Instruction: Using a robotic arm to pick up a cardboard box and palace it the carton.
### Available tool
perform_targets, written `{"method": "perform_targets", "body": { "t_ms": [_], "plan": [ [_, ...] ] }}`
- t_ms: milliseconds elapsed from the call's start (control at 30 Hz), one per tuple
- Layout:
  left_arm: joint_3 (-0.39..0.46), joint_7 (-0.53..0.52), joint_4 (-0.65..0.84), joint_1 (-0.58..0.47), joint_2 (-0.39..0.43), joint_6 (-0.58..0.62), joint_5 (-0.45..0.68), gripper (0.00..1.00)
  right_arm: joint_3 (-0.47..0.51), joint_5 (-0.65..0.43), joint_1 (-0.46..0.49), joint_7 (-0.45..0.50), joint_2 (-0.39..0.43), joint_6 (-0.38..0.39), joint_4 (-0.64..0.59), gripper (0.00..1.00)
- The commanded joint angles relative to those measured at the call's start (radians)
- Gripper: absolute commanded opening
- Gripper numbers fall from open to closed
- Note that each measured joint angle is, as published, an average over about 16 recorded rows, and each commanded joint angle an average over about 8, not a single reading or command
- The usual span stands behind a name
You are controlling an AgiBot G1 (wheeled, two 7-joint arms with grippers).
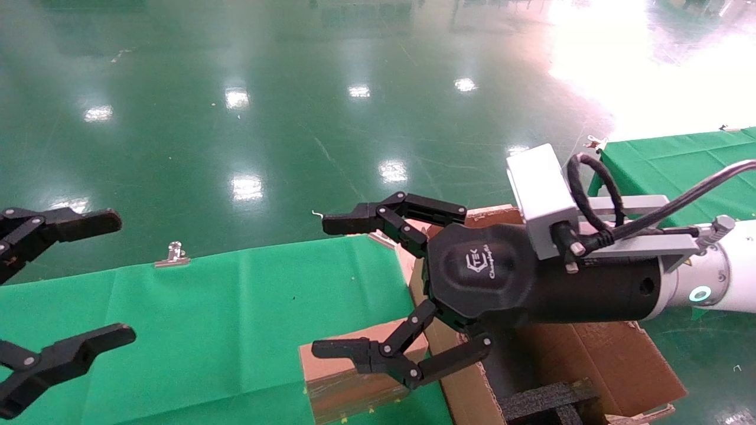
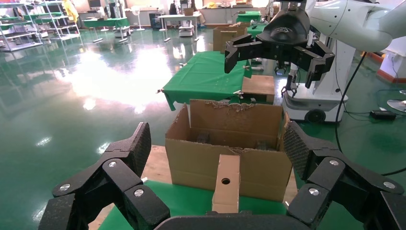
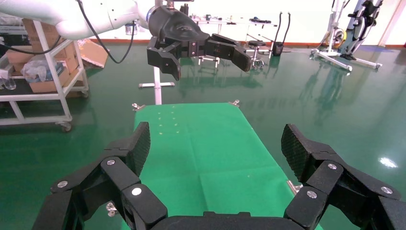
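The small brown cardboard box (image 1: 339, 378) stands on the green table beside the carton (image 1: 614, 354), which has raised flaps and black foam (image 1: 549, 401) inside. The white right arm reaches in from the right. Its gripper (image 1: 331, 286) hangs open and empty above the box and the carton's near edge. In the left wrist view the box (image 2: 226, 184) shows its round hole and stands in front of the carton (image 2: 191, 158), with the right gripper (image 2: 277, 48) high behind. The left gripper (image 1: 103, 277) is open and empty at the table's left; its fingers (image 2: 139, 143) frame the box.
Green cloth covers the table (image 1: 207, 307), held by a metal clip (image 1: 172, 255) at the far edge. A second green table (image 1: 667, 165) stands at the right. Glossy green floor lies beyond. The right wrist view shows bare green cloth (image 3: 201, 143) and the left gripper (image 3: 201, 50) beyond.
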Motion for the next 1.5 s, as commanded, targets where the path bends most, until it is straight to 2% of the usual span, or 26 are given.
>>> {"method": "perform_targets", "body": {
  "t_ms": [33,400,433,467,667,700,900,1033,1267,1500],
  "plan": [
    [0.0,0.0,0.0,0.0,0.0,0.0,0.0,1.0,0.0,0.0,0.0,0.0,0.0,0.0,0.0,1.0],
    [0.0,0.0,0.0,0.0,0.0,0.0,0.0,1.0,0.0,0.0,0.0,0.0,0.0,0.0,0.0,1.0],
    [0.0,0.0,0.0,0.0,0.0,0.0,0.0,0.94,0.0,0.0,0.0,0.0,0.0,0.0,0.0,1.0],
    [0.0,0.0,0.0,0.0,0.0,0.0,0.0,0.83,0.0,0.0,0.0,0.0,0.0,0.0,0.0,1.0],
    [0.0,0.0,0.0,0.0,0.0,0.0,0.0,0.08,0.0,0.0,0.0,0.0,0.0,0.0,0.0,1.0],
    [0.0,0.0,0.0,0.0,0.0,0.0,0.0,0.02,0.001,0.0,0.0,-0.001,0.0,0.0,0.0,1.0],
    [0.0,0.0,0.0,0.0,0.0,0.0,0.0,0.0,-0.003,-0.008,0.001,0.002,0.003,0.0,0.001,1.0],
    [0.0,0.0,0.0,0.0,0.0,0.0,0.0,0.0,-0.025,-0.056,0.017,0.019,0.013,-0.005,0.011,1.0],
    [0.0,0.0,0.0,0.0,0.0,0.0,0.0,0.0,-0.111,-0.253,0.106,0.079,0.029,-0.029,0.037,1.0],
    [0.0,0.0,0.0,0.0,0.0,0.0,0.0,0.0,-0.228,-0.467,0.228,0.114,-0.017,-0.067,0.033,1.0]
  ]
}}
